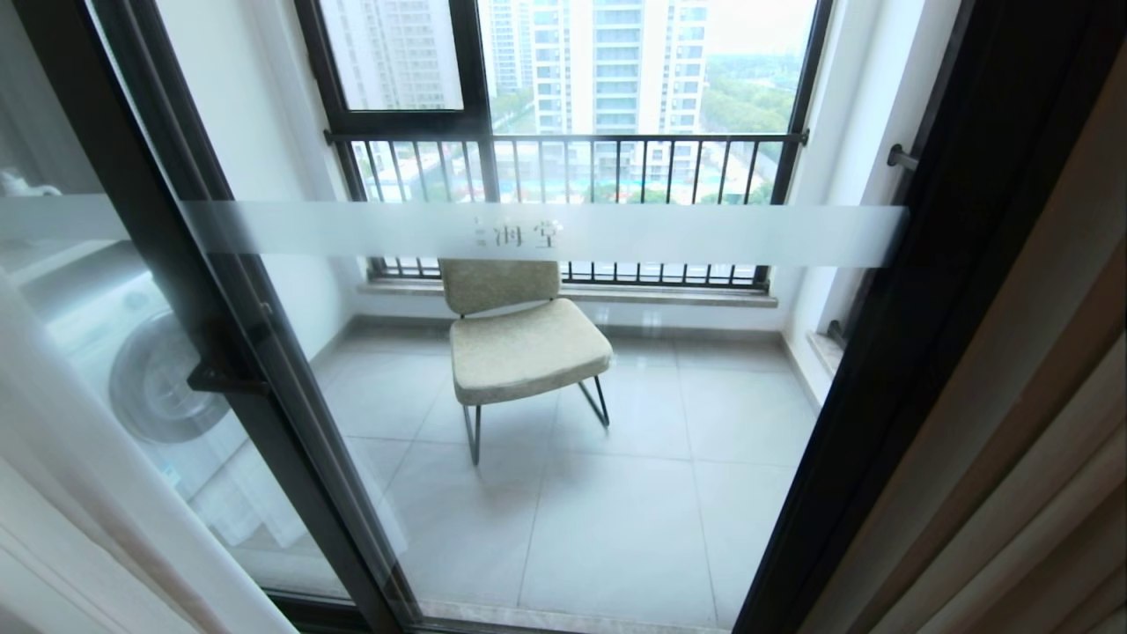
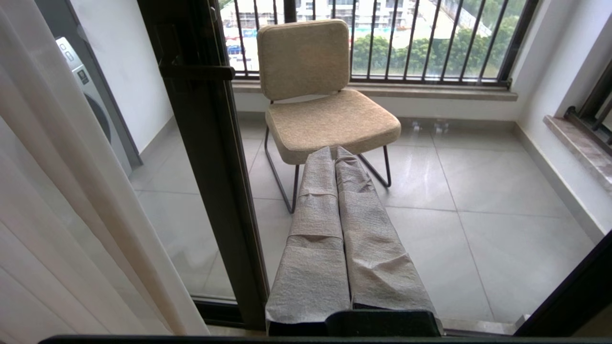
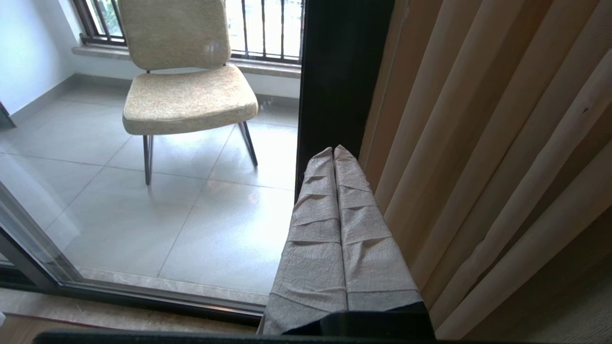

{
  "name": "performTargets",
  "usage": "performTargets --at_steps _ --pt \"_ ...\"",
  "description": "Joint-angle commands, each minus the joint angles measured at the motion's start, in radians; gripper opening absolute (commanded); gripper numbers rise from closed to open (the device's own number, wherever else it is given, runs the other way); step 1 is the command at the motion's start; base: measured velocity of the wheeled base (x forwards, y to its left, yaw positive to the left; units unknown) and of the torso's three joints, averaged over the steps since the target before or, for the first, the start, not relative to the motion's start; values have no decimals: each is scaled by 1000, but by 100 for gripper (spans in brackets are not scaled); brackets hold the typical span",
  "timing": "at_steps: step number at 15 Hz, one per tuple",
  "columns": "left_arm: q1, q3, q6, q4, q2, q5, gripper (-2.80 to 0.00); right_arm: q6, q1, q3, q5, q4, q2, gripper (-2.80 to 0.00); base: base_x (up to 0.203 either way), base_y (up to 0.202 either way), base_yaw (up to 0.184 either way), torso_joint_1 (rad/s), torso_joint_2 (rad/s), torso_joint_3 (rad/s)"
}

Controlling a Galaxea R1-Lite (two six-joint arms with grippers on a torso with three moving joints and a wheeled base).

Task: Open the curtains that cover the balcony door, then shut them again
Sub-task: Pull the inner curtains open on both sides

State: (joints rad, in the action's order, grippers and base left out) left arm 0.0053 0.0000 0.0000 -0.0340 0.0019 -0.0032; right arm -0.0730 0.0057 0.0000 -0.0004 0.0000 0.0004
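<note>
Curtains: beige-grey drape (image 1: pixel 1012 458) gathered in folds at the right of the balcony door (image 1: pixel 563 396); white sheer panel (image 1: pixel 79 493) drawn to the left edge. Door: clear glass in a black frame, frosted band (image 1: pixel 546 234) across it, lever handle (image 1: pixel 224 379) on the left upright; glass left uncovered. Left pincer (image 2: pixel 334 152) and right pincer (image 3: pixel 333 150): each wrapped in grey cloth, fingers pressed together, nothing gripped; the right one was held just beside the drape. Beyond the glass: upholstered chair (image 1: pixel 519 339), washing machine (image 1: pixel 132 352), barred railing (image 1: pixel 572 167).
</note>
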Motion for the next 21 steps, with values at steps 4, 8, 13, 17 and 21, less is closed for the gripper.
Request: performTargets --at_steps 4,8,13,17,21 --pt "-1 0 0 0 0 0 -280 -1 0 0 0 0 0 -280 0 0 0 0 0 0" --pt "1 0 -2 0 0 0 -280 -1 0 0 0 0 0 -280 0 0 0 0 0 0" --pt "1 0 -2 0 0 0 -280 -4 0 0 0 0 0 -280 1 92 -1 2 1 3" --pt "1 0 -6 0 0 1 -280 -2 0 0 0 0 0 -280 0 197 0 -1 2 1" --pt "1 0 -8 0 0 2 -280 -2 0 0 2 0 0 -280 0 194 -1 4 3 4"
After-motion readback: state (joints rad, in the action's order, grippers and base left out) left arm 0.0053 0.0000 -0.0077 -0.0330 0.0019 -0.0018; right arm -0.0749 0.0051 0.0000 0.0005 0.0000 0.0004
